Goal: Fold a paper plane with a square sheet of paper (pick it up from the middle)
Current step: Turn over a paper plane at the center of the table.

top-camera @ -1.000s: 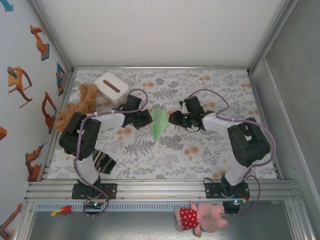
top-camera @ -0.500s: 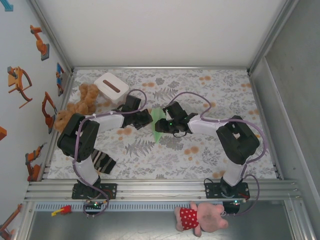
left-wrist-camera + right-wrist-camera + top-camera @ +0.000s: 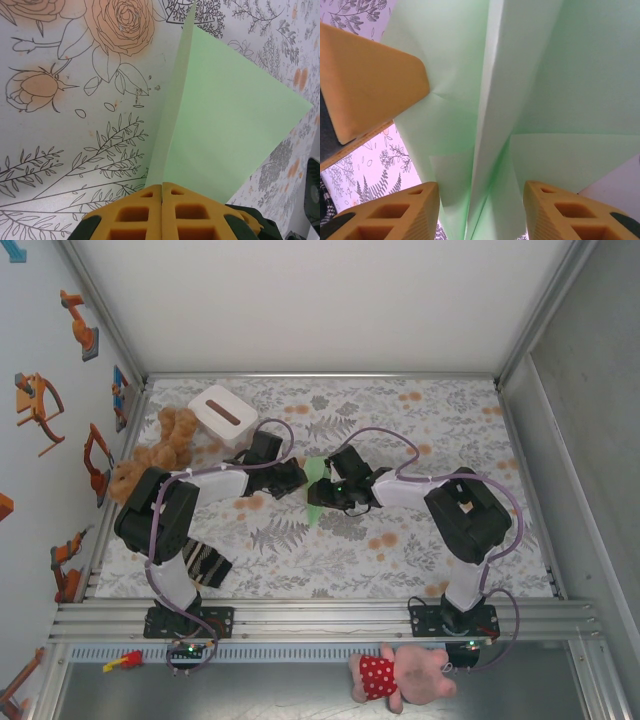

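Cloth [image 3: 206, 563] with dark stripes lies toward the tabletop's near left corner. At mid-tabletop the paper plane [image 3: 225, 130] sits between both arms. The left gripper [image 3: 161, 192] is pressed together on its centre crease, and the right gripper [image 3: 477, 192] stands spread astride the raised fold. Farther off, a white box [image 3: 222, 412] occupies the far left corner.

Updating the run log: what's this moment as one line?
left gripper: shut on paper plane | right gripper: open, astride its raised centre fold
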`<act>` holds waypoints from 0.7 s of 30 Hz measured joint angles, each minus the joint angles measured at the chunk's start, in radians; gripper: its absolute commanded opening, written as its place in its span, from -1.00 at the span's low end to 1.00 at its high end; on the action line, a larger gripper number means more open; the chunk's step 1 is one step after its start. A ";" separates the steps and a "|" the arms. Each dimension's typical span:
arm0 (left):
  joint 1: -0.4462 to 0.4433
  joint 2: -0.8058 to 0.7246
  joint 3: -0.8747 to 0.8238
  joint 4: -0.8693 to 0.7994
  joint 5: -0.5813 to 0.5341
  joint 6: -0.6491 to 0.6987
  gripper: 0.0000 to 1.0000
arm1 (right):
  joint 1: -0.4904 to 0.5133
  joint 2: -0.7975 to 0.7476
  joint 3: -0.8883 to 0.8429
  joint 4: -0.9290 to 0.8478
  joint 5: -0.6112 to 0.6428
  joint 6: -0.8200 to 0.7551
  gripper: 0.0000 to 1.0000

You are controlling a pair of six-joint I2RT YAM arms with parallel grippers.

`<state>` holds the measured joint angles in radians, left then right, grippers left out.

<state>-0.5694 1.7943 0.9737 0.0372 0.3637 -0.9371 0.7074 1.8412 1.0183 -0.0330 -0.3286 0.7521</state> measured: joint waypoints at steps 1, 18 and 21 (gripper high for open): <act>0.000 0.000 0.000 0.000 0.000 0.000 -0.88 | 0.000 0.001 0.002 0.000 0.001 0.000 -0.06; 0.000 0.000 0.000 0.000 0.000 0.000 -0.88 | 0.000 0.002 -0.002 0.067 -0.026 0.013 -0.17; 0.000 0.000 0.000 0.000 0.000 0.000 -0.88 | 0.000 0.002 -0.002 0.060 -0.012 0.016 -0.28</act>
<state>-0.5694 1.7943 0.9737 0.0368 0.3637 -0.9371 0.7074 1.8431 1.0161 0.0265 -0.3405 0.7685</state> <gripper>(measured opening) 0.065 0.385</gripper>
